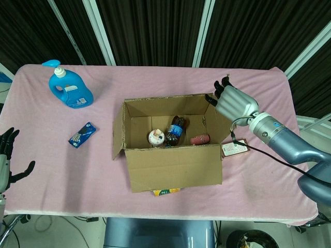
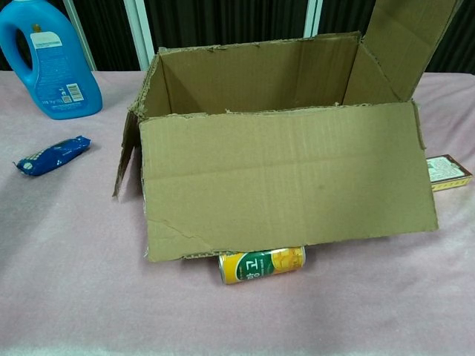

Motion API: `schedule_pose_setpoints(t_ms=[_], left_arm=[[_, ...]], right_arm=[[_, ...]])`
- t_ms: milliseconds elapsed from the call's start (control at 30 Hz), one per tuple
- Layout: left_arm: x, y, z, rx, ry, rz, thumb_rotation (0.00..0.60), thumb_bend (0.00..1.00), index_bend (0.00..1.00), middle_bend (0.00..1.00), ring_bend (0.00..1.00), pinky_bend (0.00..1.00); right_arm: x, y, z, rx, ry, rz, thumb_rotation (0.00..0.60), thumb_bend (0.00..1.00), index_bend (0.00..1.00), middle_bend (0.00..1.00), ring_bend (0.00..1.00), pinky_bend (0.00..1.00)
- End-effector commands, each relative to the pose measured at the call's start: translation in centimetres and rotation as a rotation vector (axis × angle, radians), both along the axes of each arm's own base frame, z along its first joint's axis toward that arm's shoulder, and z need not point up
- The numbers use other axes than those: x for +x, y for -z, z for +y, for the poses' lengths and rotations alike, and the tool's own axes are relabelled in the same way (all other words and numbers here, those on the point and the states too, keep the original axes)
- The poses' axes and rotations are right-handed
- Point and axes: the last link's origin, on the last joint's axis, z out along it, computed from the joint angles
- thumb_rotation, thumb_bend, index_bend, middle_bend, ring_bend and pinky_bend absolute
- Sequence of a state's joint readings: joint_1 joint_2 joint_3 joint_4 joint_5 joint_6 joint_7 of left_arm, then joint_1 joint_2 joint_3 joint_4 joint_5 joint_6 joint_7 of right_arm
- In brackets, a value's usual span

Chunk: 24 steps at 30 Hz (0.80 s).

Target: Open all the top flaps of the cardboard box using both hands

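The cardboard box (image 1: 173, 155) is seen near the middle of the pink-covered bench (image 1: 258, 196), with its top open. Its near flap (image 2: 286, 182) is folded down over the front wall, its left flap (image 1: 118, 137) is swung outward, and its right flap (image 2: 404, 44) is raised, slanting up and outward.

The right hand (image 1: 234, 102) is placed at that raised right flap, with the back of the hand turned to the head camera and the dark fingers (image 1: 221, 89) extended upward and held close together; whether anything is pinched between them cannot be told. The left hand (image 1: 7, 155) is seen at the far left edge of the head view, well apart from the box, with its fingers spread and nothing held.

Inside the box a dark bottle (image 1: 175, 130), a small round container (image 1: 156, 137) and a pinkish item (image 1: 199, 139) are visible. A yellow can (image 2: 261, 265) is lying on its side just under the box's near edge. A small flat carton (image 2: 447, 171) is lying just beside the box's right side. A blue detergent bottle (image 1: 70, 89) is standing toward the far left corner, and a blue snack packet (image 1: 82, 135) is lying between it and the box.
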State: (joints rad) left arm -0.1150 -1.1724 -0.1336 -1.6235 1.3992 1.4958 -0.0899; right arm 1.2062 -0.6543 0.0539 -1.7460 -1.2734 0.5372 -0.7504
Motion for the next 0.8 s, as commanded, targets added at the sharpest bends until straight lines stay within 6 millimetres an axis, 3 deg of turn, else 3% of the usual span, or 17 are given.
schedule_pose_setpoints(t_ms=[33, 267, 467, 667, 800], left_arm=[[0.0, 0.0, 0.0, 0.0, 0.0, 0.001, 0.6, 0.26, 0.0, 0.0, 0.0, 0.0], [0.0, 0.1, -0.1, 0.0, 0.001, 0.009, 0.6, 0.26, 0.0, 0.0, 0.0, 0.0], [0.0, 0.1, -0.1, 0.0, 0.0, 0.009, 0.6, 0.26, 0.0, 0.0, 0.0, 0.0], [0.0, 0.2, -0.1, -0.004, 0.003, 0.014, 0.6, 0.26, 0.0, 0.0, 0.0, 0.0], [0.0, 0.3, -0.1, -0.007, 0.002, 0.018, 0.6, 0.26, 0.0, 0.0, 0.0, 0.0]], right_arm=[[-0.5, -0.4, 0.1, -0.003, 0.01, -0.011, 0.6, 0.17, 0.0, 0.26, 0.13, 0.22], [-1.8, -1.1, 0.2, -0.013, 0.016, 0.004, 0.6, 0.17, 0.0, 0.26, 0.13, 0.22], [-3.0, -3.2, 0.3, -0.059, 0.038, 0.018, 0.6, 0.17, 0.0, 0.26, 0.13, 0.22], [-5.2, -5.1, 1.2, -0.091, 0.087, 0.04, 0.6, 0.17, 0.0, 0.26, 0.13, 0.22], [-7.7, -5.5, 2.4, -0.095, 0.143, 0.02, 0.6, 0.17, 0.0, 0.26, 0.13, 0.22]])
